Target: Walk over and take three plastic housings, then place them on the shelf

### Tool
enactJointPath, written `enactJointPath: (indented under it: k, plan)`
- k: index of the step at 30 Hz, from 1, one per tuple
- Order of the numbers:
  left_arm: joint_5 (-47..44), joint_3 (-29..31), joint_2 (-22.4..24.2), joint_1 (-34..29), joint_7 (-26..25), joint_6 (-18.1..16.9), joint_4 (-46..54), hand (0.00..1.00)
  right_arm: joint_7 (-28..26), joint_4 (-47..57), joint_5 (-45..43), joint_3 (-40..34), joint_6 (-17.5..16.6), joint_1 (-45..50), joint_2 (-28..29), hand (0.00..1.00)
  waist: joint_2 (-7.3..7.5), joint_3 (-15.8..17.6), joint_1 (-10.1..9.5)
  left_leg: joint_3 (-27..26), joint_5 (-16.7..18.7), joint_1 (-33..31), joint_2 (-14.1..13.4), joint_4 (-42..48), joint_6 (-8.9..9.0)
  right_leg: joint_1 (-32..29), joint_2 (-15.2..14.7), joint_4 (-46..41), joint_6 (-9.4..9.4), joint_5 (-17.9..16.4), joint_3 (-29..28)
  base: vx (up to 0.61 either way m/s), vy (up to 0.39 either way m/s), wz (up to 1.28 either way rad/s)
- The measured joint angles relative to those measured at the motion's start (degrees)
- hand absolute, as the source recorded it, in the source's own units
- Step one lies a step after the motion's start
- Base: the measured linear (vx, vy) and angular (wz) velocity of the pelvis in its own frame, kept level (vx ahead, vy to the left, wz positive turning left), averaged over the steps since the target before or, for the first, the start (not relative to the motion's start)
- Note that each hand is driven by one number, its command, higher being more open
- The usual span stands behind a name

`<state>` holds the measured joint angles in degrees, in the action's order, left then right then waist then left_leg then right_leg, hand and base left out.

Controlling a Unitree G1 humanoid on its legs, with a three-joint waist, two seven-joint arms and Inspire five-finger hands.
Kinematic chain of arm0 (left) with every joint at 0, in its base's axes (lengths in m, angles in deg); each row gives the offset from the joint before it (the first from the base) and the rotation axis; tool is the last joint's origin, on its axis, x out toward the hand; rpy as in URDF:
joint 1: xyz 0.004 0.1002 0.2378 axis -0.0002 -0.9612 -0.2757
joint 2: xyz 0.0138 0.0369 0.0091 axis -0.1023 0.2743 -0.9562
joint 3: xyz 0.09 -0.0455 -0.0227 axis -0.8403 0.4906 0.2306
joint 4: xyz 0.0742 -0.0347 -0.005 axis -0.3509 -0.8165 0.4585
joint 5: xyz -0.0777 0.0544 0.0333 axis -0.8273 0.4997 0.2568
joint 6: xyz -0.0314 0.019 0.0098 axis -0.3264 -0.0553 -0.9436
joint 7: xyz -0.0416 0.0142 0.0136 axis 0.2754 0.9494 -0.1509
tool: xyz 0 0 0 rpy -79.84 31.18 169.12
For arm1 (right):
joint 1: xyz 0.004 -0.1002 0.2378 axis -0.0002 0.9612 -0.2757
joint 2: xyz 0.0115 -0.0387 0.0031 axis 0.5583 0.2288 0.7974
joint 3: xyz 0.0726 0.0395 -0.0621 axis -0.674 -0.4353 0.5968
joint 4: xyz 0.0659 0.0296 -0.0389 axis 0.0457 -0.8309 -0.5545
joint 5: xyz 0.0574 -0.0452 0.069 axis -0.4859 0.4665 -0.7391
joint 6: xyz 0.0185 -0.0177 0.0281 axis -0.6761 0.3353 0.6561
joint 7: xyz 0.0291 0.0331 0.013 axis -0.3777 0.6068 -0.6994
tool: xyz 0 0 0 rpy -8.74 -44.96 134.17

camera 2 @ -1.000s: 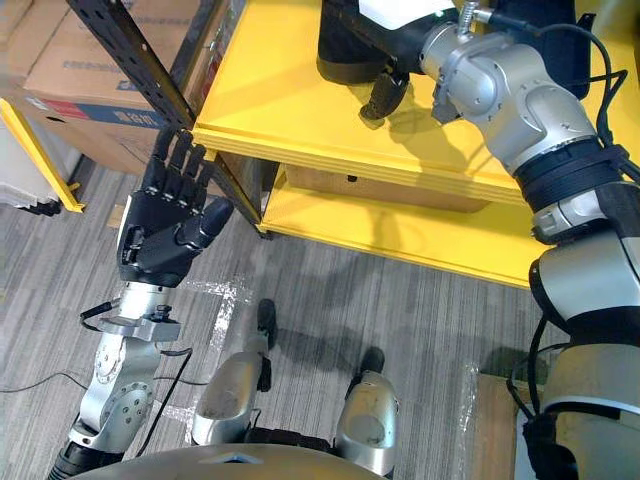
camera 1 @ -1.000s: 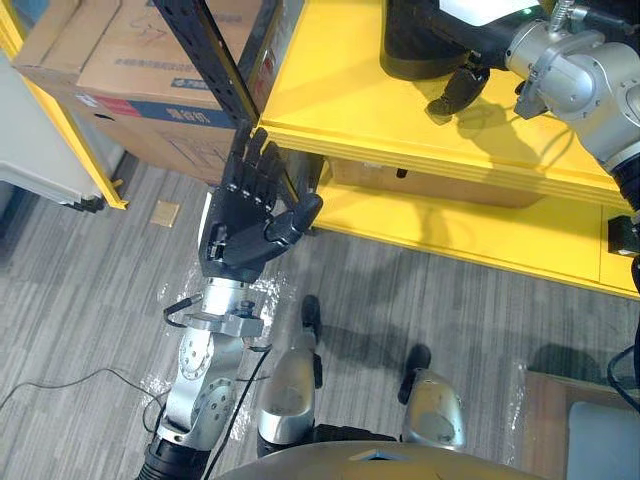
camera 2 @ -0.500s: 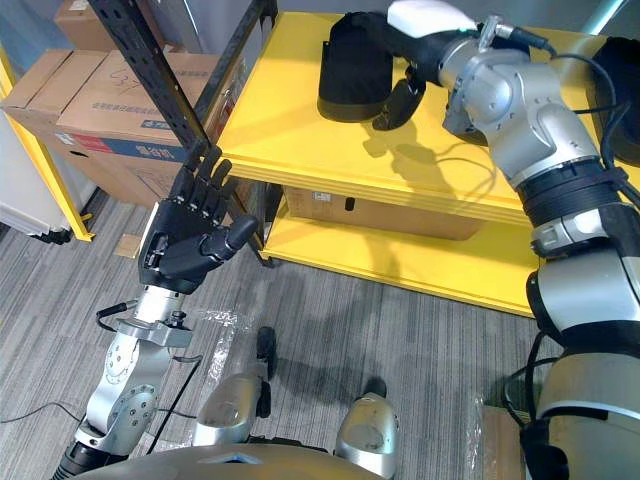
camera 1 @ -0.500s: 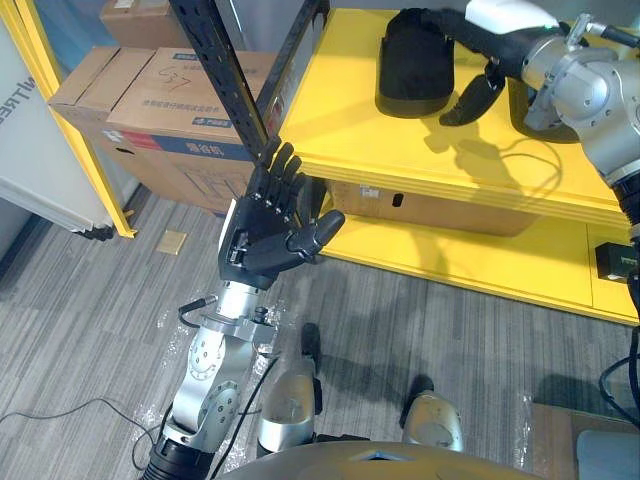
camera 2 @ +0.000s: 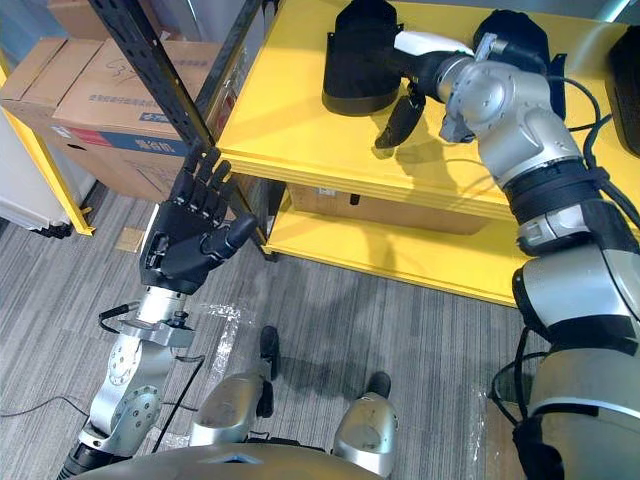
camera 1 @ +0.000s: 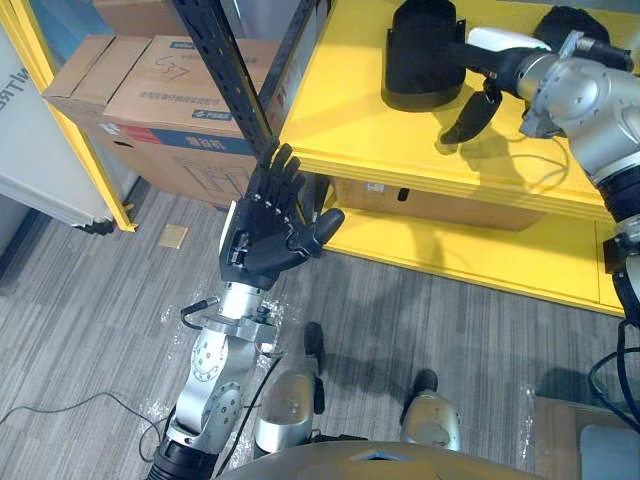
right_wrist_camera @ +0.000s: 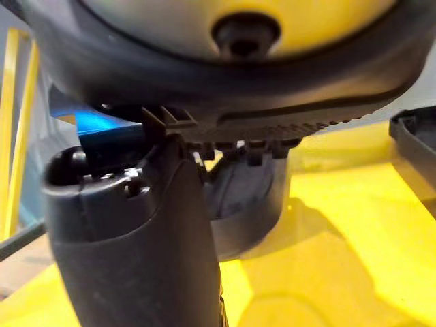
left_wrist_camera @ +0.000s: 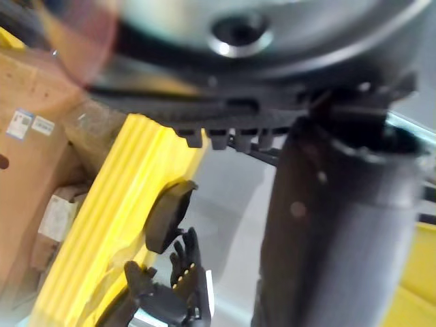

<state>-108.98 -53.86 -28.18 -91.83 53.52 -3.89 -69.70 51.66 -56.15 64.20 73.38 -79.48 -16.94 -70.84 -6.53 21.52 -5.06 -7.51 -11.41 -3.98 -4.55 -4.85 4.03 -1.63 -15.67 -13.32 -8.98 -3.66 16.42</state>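
Observation:
A black plastic housing (camera 1: pixel 418 55) stands upright on the yellow shelf (camera 1: pixel 350 110). My right hand (camera 1: pixel 478 62) reaches in from the right with straight fingers, their tips against the housing's side; its thumb (camera 1: pixel 466 114) hangs apart below, so the hand is open. Past the thumb in the right wrist view, the same housing (right_wrist_camera: pixel 253 194) sits on the yellow board. A second black housing (camera 2: pixel 512 40) lies behind my right wrist, and a third (camera 2: pixel 630 85) shows at the shelf's right edge. My left hand (camera 1: pixel 262 225) is raised, open and empty, in front of the shelf's corner.
A black perforated post (camera 1: pixel 225 70) rises beside the shelf's left corner. Cardboard boxes (camera 1: pixel 150 90) are stacked to the left behind a yellow frame bar (camera 1: pixel 70 130). A lower yellow shelf (camera 1: pixel 480 250) carries a flat cardboard box (camera 1: pixel 430 195). Grey floor lies below.
The camera has tilted up, bringing more of the shelf and the second housing into view. My right hand has slid from over the housing to its right side. The left hand barely moved.

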Motion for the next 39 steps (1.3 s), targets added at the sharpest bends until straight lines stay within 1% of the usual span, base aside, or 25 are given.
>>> enactJointPath:
  k: [3,6,8,10,12,15,17,19,21,24,29,33,36,39]
  plan:
    - [0.0,0.03,0.0,0.0,-0.39,0.0,0.01,1.0,-0.05,-0.01,-0.02,0.49,-0.2,-0.02,0.0,1.0,0.43,0.3,0.49,-0.09,0.38,0.0,0.01,-0.02,0.51,-0.11,-0.01,-0.1,0.12,-0.08,-0.02,0.0,0.0,0.0]
    - [0.0,0.13,0.02,0.01,-0.47,0.0,0.08,1.0,-1.25,-0.01,-0.65,0.6,0.14,-0.01,0.0,1.0,0.6,0.48,0.69,-0.17,0.38,0.0,0.0,-0.02,0.52,-0.27,-0.01,-0.34,0.22,-0.16,-0.03,0.0,0.0,0.0]
    - [0.0,0.12,0.12,0.0,-0.55,0.01,0.57,1.0,-2.78,-0.03,-2.49,0.59,1.12,-0.02,0.0,1.0,0.76,0.67,0.76,-0.16,0.4,0.03,-0.05,-0.02,0.54,-0.3,0.03,-0.46,0.28,-0.21,-0.02,0.0,0.0,0.0]
    - [0.0,0.17,0.16,0.05,-0.63,0.01,2.43,1.0,-5.94,-0.28,-3.75,0.59,3.43,-0.01,0.1,1.0,1.16,0.98,0.76,-0.16,0.42,0.03,-0.04,0.0,0.57,-0.3,0.03,-0.5,0.33,-0.24,-0.02,0.0,0.0,0.0]
    - [0.0,0.24,0.16,0.34,-0.66,0.02,2.97,1.0,-6.96,-0.39,-3.74,0.57,4.28,-0.02,0.17,1.0,1.24,1.09,0.74,-0.16,0.42,0.05,-0.01,0.02,0.56,-0.3,-0.02,-0.54,0.33,-0.23,-0.04,0.0,0.0,0.0]
    - [0.0,0.37,0.16,0.47,-0.9,0.02,3.34,1.0,-6.88,-0.68,-3.79,0.58,4.15,-0.4,0.57,1.0,1.67,2.01,0.75,-0.35,0.43,0.44,-0.08,0.05,0.57,-0.33,-0.02,-1.08,0.47,-0.36,-0.36,-0.01,-0.016,-0.05]
    - [0.0,0.37,0.17,0.76,-1.03,0.03,3.36,1.0,-6.12,-1.6,-3.79,0.59,3.92,-2.2,1.29,1.0,1.9,3.2,0.8,-0.68,0.47,0.4,-0.15,0.07,0.62,-1.18,-0.04,-1.97,0.71,-0.54,-1.01,-0.04,-0.022,-0.11]
    - [-0.01,0.38,0.15,1.57,-1.47,0.66,3.36,1.0,-4.97,-2.29,-3.79,0.67,3.77,-3.92,1.56,1.0,1.97,5.08,0.86,-0.7,0.45,0.42,-0.21,0.13,0.63,-1.46,-0.08,-2.73,0.91,-0.73,-1.08,-0.06,-0.024,-0.02]
    - [-0.01,0.4,0.12,1.76,-1.49,1.03,3.35,1.0,-4.42,-2.31,-3.82,0.68,3.7,-4.51,1.54,1.0,1.98,5.95,0.7,-0.64,0.62,0.08,-0.28,0.83,0.67,-1.46,-0.07,-2.75,1.14,-0.87,-1.07,-0.05,-0.021,0.03]
    - [-0.01,0.45,-0.11,2.25,-1.56,1.21,3.35,1.0,-3.7,-2.3,-4.08,0.8,3.03,-4.68,1.48,1.0,1.99,5.98,0.62,-0.42,1.04,-1.52,-0.38,2.37,0.43,-2.3,-0.05,-2.87,1.32,-0.94,-1.04,-0.01,-0.01,0.03]
    - [-0.01,0.73,-0.35,3.14,-1.6,1.22,3.35,1.0,-3.66,-2.29,-5.95,1.37,2.93,-4.78,1.48,1.0,2.2,6.22,0.53,-0.39,1.63,-1.68,-0.59,3.58,0.59,-2.24,-0.03,-3.59,1.2,-0.89,-1.06,0.0,-0.012,-0.01]
    - [-0.01,1.16,-0.4,3.32,-1.6,1.35,3.35,1.0,-5.03,-2.26,-6.9,1.59,2.83,-4.49,1.51,1.0,2.26,6.25,0.49,-0.42,1.85,-1.63,-1.06,3.94,0.7,-2.08,0.43,-3.67,1.48,-1.05,-1.07,0.0,-0.036,-0.02]
    - [-0.01,1.84,-0.41,3.34,-1.6,2.36,3.36,1.0,-6.38,-2.26,-6.99,1.59,2.9,-4.12,1.52,1.0,2.26,6.25,0.53,-0.38,2.11,-1.57,-1.29,4.45,0.83,-1.81,0.66,-3.72,1.58,-1.13,-1.08,0.0,-0.011,0.0]
    - [0.0,1.85,-0.47,3.4,-1.57,2.51,3.36,1.0,-6.99,-2.21,-6.97,1.37,2.88,-3.61,1.52,1.0,2.26,6.25,0.57,-0.4,2.17,-1.44,-1.38,4.54,0.83,-1.66,0.74,-3.72,1.66,-1.18,-1.07,0.0,0.0,0.0]
